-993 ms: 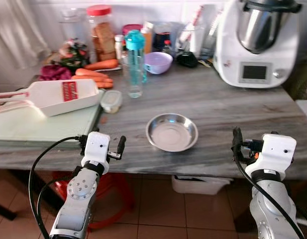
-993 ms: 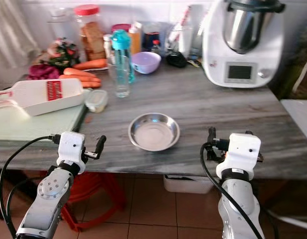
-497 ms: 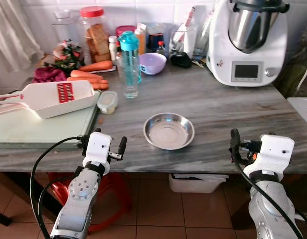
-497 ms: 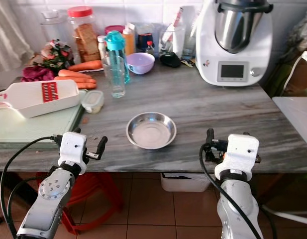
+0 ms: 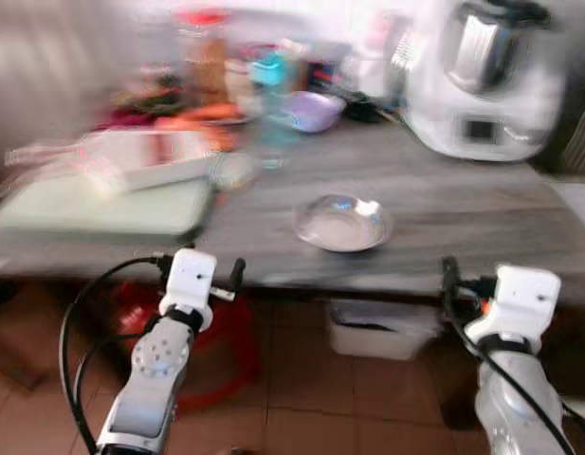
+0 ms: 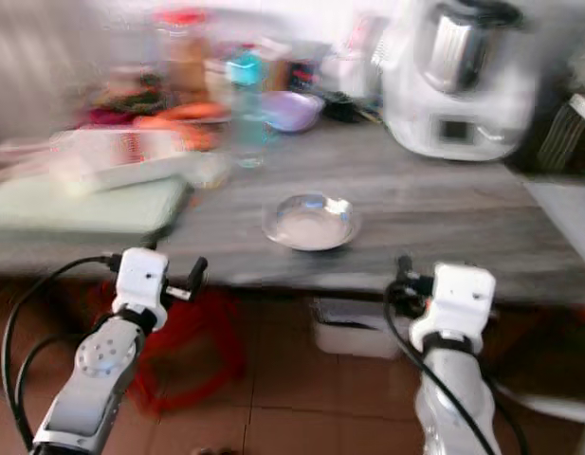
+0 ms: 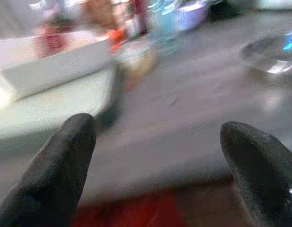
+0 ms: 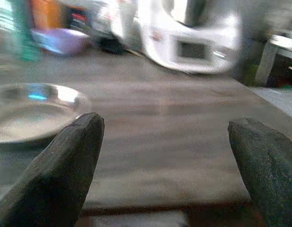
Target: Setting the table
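Grey worktop (image 5: 444,204), blurred; steel bowl (image 5: 341,223) sits untouched. Left hand (image 7: 155,156) and right hand (image 8: 167,151) both wide open, empty, short of edge. Task barely begun.

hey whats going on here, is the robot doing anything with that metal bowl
Nothing is being handled yet. The robot faces a grey counter, and the view is blurred as its camera moves. A steel bowl sits empty near the front edge. The left gripper and right gripper hang open and empty in front of the counter edge, touching nothing.
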Robot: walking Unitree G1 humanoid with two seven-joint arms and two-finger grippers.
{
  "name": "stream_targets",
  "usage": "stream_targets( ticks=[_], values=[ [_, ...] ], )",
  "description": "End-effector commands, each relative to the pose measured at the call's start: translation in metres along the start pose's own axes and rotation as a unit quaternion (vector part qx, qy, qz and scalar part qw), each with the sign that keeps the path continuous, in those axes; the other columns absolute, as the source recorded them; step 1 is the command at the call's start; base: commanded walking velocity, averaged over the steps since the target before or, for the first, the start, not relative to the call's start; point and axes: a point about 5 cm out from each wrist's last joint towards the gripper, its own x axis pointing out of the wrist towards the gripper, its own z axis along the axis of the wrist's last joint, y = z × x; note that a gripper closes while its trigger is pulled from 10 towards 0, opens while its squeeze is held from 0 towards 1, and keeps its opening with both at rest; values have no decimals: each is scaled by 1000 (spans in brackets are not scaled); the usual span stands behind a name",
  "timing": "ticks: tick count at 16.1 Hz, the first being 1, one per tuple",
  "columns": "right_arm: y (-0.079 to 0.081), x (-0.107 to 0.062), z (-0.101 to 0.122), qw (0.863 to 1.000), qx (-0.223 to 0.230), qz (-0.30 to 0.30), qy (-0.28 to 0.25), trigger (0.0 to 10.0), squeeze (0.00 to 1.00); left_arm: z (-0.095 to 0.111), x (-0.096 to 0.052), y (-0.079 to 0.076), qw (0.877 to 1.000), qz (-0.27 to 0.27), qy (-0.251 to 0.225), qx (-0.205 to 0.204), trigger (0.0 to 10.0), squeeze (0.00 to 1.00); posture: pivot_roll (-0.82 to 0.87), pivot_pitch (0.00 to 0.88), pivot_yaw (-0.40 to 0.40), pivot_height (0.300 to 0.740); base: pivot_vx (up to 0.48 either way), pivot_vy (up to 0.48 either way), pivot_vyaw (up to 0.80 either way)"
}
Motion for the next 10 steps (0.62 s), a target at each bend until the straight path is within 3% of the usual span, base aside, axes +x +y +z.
stream_targets(
  ticks=[1, 10],
  values=[
    [0, -5, -6, 1000, 6, 2, 12, 10000, 0, -1, 1, 0, 1000, -5, 5, 6, 10000, 0, -49, 12, 25, 740, -296, 0, 0],
    [3, -6, -7, 1000, 8, 13, 13, 10000, 0, -1, 2, -3, 1000, -9, 8, 8, 10000, 0, -49, 15, 29, 740, -310, 0, 0]
  ],
)
